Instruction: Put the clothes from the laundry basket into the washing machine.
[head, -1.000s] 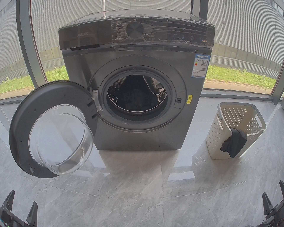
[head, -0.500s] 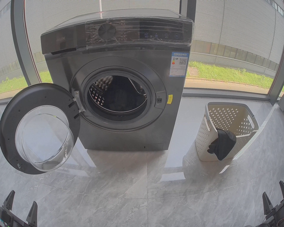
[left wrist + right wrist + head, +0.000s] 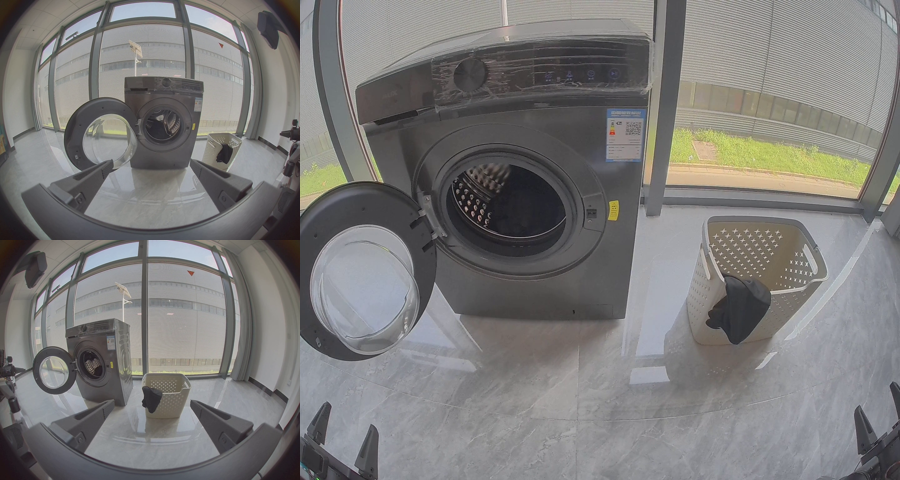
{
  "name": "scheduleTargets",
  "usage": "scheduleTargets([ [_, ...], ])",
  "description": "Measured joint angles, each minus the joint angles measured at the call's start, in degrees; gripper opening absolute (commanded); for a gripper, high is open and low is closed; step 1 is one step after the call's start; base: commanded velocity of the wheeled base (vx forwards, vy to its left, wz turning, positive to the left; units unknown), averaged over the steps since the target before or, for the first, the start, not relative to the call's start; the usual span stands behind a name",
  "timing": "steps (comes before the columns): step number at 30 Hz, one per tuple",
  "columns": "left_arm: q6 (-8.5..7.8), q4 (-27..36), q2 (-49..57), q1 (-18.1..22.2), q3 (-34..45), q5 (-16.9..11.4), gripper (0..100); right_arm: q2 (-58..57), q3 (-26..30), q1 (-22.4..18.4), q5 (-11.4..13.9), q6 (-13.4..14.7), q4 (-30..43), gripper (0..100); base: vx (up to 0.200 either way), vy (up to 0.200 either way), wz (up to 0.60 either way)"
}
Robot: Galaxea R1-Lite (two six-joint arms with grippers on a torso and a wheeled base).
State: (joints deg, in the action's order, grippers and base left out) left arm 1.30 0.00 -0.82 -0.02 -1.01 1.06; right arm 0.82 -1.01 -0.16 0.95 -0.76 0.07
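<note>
Clothes here come down to one dark garment (image 3: 739,309), draped over the near rim of the basket (image 3: 698,294) and hanging down its outer wall. That cream, perforated basket stands upright on the floor (image 3: 612,406) to the right of the washer (image 3: 615,262), near it but not touching, and a little nearer to me than the washer's front. The basket's bottom is hidden from me.

The washer's round door (image 3: 359,203) is swung wide open on its left-hand hinge, its clear bowl facing me, and hangs off the washer's left side. Behind the open port the drum (image 3: 472,200) shows its holed metal wall; deeper in it is too dark to make anything out. Clear film wraps the washer's control panel (image 3: 537,72). A tall window (image 3: 775,94) runs behind the washer.

My left gripper (image 3: 150,163) hangs low, well in front of the washer, jaws spread wide with nothing between them. My right gripper (image 3: 151,403) hangs just as low, well in front of the washer and off to its right, facing the basket, jaws likewise spread wide and empty.
</note>
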Motion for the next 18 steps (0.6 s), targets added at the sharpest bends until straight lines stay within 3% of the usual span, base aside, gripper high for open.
scheduleTargets([
  [18,0.09,0.00,-0.04,-0.02,0.00,0.00,100,0.04,0.00,0.00,-0.02,0.00,0.02,100,0.000,-0.200,0.00],
])
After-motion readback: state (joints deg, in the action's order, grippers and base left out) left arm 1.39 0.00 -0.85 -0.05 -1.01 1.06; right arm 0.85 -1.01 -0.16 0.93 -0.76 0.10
